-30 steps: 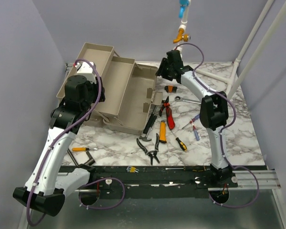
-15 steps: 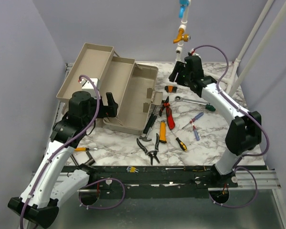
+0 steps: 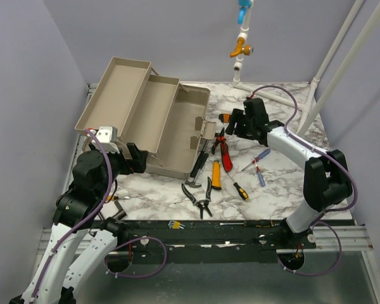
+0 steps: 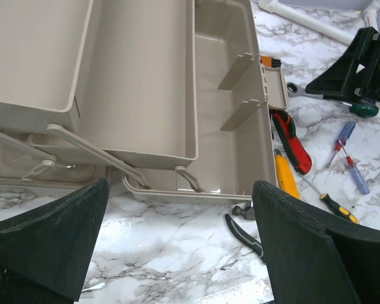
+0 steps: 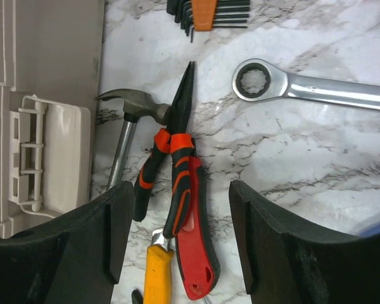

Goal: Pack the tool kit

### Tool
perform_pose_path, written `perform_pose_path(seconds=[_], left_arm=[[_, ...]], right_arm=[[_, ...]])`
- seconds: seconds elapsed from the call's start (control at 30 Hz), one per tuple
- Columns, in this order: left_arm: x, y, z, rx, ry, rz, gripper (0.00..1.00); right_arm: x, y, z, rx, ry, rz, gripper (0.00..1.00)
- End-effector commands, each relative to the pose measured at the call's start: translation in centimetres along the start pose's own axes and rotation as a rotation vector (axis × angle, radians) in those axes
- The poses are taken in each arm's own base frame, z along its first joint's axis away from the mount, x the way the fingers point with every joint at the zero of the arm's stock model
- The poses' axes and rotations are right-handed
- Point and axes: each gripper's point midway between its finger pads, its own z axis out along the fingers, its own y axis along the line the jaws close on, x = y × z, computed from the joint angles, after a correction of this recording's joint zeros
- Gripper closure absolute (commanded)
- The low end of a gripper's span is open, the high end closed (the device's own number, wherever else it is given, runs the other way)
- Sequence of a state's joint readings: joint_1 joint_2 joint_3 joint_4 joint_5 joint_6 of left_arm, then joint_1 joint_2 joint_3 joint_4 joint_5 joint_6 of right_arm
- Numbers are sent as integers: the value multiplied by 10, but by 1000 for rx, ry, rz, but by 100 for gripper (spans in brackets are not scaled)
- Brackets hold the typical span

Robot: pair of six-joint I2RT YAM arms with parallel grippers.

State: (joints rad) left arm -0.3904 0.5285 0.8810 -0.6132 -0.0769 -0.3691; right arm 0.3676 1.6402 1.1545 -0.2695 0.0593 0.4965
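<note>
Bright, even light pours down from above and the shadows stay soft. On the left wrist view the glossy tabletop [image 4: 177,247] throws back white glare along the near edge, and the toolbox [image 4: 145,95] casts only a faint shadow beneath it. The left pincer [image 4: 180,187] looms black and featureless at the lower corners. The right wrist view is crisp: the wrench [image 5: 316,88] gleams, thin shadows hug the pliers [image 5: 177,158], and the right pincer [image 5: 178,187] is a dark, soft-edged silhouette. The overhead view is sharp, its walls [image 3: 25,76] evenly lit.
</note>
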Motion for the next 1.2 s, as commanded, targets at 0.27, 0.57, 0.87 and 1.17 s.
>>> perform_pose_path(seconds=[0.27,0.57,0.87,1.17], left_arm=[[9,-20,-3,150,11,103,1],[16,-23,0,183,3,110,1],[23,-25,2,205,17,114,1],[25,-31,-1,245,12,118,1]], right_arm=[[47,12,40,-32,138,-43,43],[64,9,54,5,171,-69,50],[46,-8,41,116,111,-98,89],[-17,-11,-18,169,-128,-76,99]])
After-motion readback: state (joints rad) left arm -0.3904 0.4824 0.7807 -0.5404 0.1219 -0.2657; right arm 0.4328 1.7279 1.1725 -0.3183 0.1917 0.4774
